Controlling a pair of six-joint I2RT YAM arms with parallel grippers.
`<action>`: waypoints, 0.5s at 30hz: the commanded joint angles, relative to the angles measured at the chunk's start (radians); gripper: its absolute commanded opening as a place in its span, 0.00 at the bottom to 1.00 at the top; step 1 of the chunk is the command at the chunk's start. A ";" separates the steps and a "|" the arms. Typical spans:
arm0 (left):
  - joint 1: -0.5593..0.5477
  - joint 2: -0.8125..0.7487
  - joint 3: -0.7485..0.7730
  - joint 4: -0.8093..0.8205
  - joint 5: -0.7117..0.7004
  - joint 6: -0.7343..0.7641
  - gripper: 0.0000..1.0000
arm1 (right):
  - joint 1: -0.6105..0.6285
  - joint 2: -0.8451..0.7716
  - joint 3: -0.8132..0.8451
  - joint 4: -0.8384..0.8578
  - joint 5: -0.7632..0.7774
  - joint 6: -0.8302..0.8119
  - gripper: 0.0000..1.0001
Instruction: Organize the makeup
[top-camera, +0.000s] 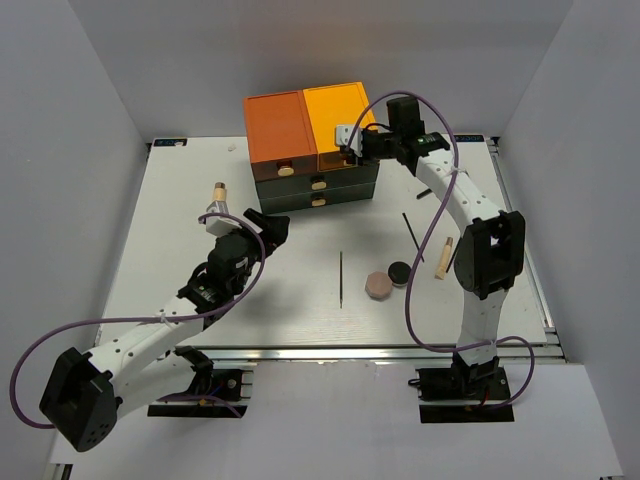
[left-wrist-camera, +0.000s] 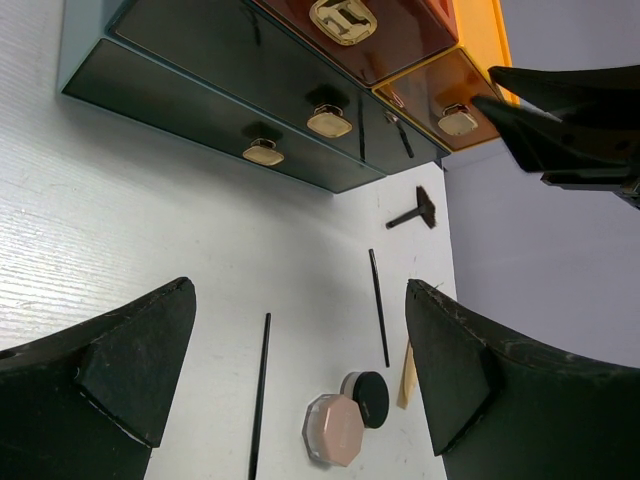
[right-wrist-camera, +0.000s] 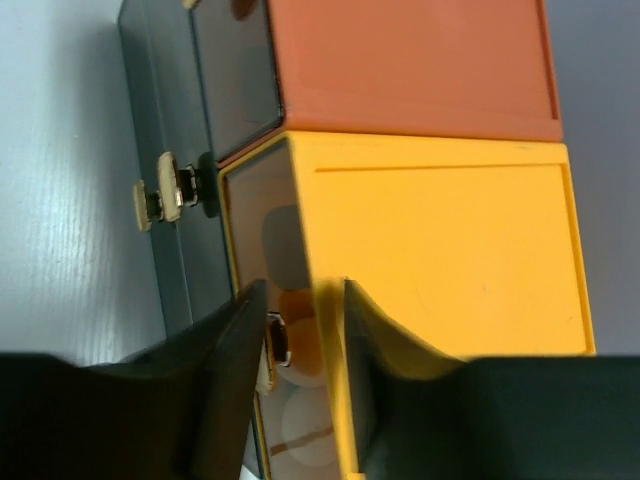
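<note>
Jaws on your right straddle the yellow plastic drawer's (right-wrist-camera: 440, 260) gold knob (right-wrist-camera: 278, 340), grip unclear; your left jaws gape wide.

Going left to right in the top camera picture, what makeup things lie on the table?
Left tube → stick → puff → jar → right tube.
</note>
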 joint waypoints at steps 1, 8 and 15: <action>0.004 -0.026 0.002 -0.006 0.003 0.004 0.95 | -0.004 -0.047 -0.014 -0.044 -0.033 0.051 0.46; 0.004 -0.007 0.020 -0.002 0.004 0.013 0.96 | -0.004 -0.097 -0.067 0.142 -0.022 0.191 0.63; 0.015 0.045 0.080 0.035 0.014 0.006 0.96 | -0.011 -0.177 -0.032 0.211 -0.065 0.323 0.70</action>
